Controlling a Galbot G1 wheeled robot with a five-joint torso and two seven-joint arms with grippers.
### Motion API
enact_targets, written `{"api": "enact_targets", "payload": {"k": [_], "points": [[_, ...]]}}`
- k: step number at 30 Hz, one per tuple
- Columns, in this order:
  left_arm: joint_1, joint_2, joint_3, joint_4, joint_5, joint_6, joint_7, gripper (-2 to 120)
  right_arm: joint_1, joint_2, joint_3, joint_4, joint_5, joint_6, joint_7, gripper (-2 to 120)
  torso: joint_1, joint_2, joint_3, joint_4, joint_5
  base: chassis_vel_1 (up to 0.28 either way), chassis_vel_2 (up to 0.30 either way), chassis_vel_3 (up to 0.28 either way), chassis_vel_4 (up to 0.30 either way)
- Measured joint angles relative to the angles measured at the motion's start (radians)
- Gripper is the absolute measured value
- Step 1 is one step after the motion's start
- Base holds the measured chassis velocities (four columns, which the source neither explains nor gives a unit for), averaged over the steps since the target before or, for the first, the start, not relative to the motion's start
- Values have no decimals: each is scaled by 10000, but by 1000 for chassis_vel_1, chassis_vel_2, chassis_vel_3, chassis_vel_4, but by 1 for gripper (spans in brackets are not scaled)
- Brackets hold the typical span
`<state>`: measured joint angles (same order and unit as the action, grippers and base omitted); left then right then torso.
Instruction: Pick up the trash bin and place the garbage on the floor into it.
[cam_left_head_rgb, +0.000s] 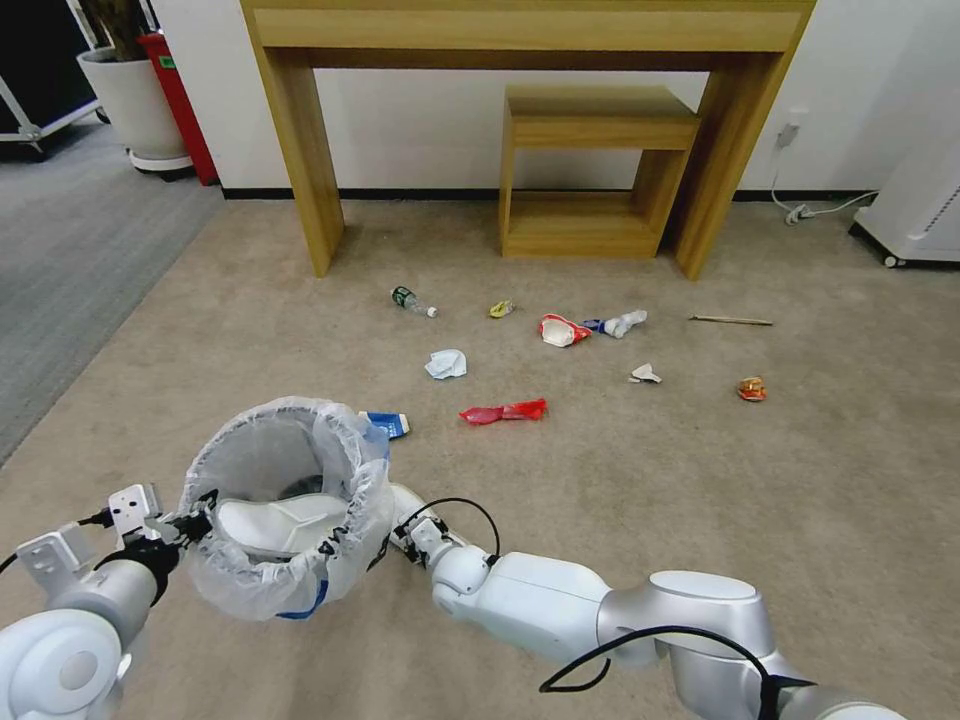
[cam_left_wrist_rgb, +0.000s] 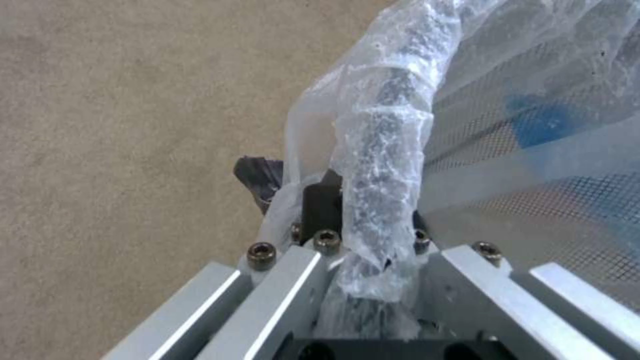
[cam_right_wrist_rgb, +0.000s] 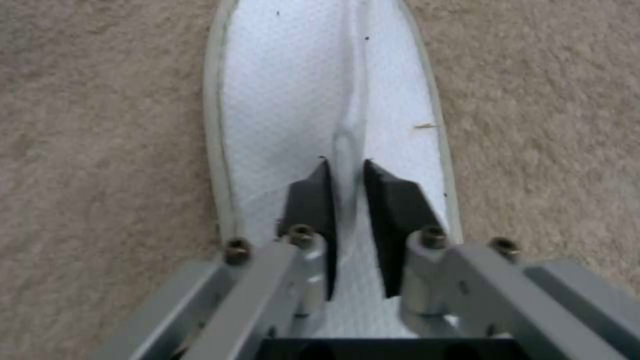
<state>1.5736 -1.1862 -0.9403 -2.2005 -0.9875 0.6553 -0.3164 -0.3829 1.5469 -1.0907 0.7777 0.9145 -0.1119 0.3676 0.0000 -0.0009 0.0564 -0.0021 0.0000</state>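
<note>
One white slipper (cam_right_wrist_rgb: 333, 100) feels soft and light; our right pincer (cam_right_wrist_rgb: 347, 200) pinches its upper fold, while our left pincer (cam_left_wrist_rgb: 347, 220) clamps the trash bin (cam_left_head_rgb: 285, 500) rim.

Left end effector (cam_left_wrist_rgb: 360, 220) clamped; right end effector (cam_right_wrist_rgb: 347, 200) low, pinched shut.

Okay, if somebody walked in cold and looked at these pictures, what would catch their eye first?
Probably the trash bin, held up at its rim by the left end effector, with one white slipper already lying inside. Beside the bin, the right end effector is pinching a ridge of a second white slipper on the floor. Farther out, small litter lies scattered on the carpet, including a red wrapper.
</note>
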Motion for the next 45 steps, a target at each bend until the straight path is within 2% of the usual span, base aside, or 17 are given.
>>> {"api": "enact_targets", "payload": {"k": [2, 12, 14, 18, 24, 25, 28, 29, 33, 34, 37, 45], "points": [[-10, -7, 5, 45, 25, -26, 8, 1, -9, -64, -15, -4, -14, 110, -61, 0, 0, 0, 0, 0, 0, 0, 0, 0, 0], [-90, -7, 25, 186, 46, -41, 9, 1, -9, -522, 42, 598, 28, 410, -53, 0, 0, 0, 0, 0, 1, 0, 0, 0, 0], [-122, 11, 30, 259, 56, -42, -8, 1, 86, -1117, 276, 1505, 148, 447, 178, 0, 0, 0, 0, -1, 1, 0, 0, 0, 0], [-133, 33, 37, 288, 61, -42, -42, 1, 167, -1653, 667, 2332, 145, 526, 377, 0, 0, 0, 0, 0, 0, 0, 0, 0, 0], [-133, 83, 101, 272, 32, 46, -137, 1, -247, -2856, 2470, 4727, -292, 929, 433, 0, 0, 0, 0, 2, 4, 0, 0, 0, 0], [-133, 83, 101, 272, 32, 46, -137, 1, -247, -2856, 2470, 4727, -292, 929, 433, 0, 0, 0, 0, 2, 4, 0, 0, 0, 0], [-133, 84, 189, 168, -12, 114, -189, 1, -716, -4054, 3697, 6302, -672, 1396, 40, 0, 0, 0, 1, 2, 4, 0, 0, 0, 0], [-133, 84, 189, 168, -12, 114, -189, 1, -716, -4054, 3697, 6302, -672, 1396, 40, 0, 0, 0, 1, 2, 4, 0, 0, 0, 0], [-155, 68, 295, 36, -26, 178, -231, 1, -1246, -5526, 5042, 8249, -1011, 2140, -932, 0, 0, 0, 0, -7, 5, 0, 0, 0, 0], [-155, 68, 295, 36, -26, 178, -231, 1, -1246, -5526, 5042, 8249, -1011, 2140, -932, 0, 0, 0, 0, -7, 5, 0, 0, 0, 0], [-157, 40, 359, -30, -12, 204, -257, 1, -1479, -6111, 5808, 9437, -1055, 2943, -1986, 0, 0, 0, -1, 0, 2, 0, 0, 0, 0], [-132, -43, 418, -187, 23, 241, -269, 1, -1526, -6395, 6206, 10437, -938, 4153, -3592, 0, 0, 0, -1, 0, 2, 0, 0, 0, 0]]}}
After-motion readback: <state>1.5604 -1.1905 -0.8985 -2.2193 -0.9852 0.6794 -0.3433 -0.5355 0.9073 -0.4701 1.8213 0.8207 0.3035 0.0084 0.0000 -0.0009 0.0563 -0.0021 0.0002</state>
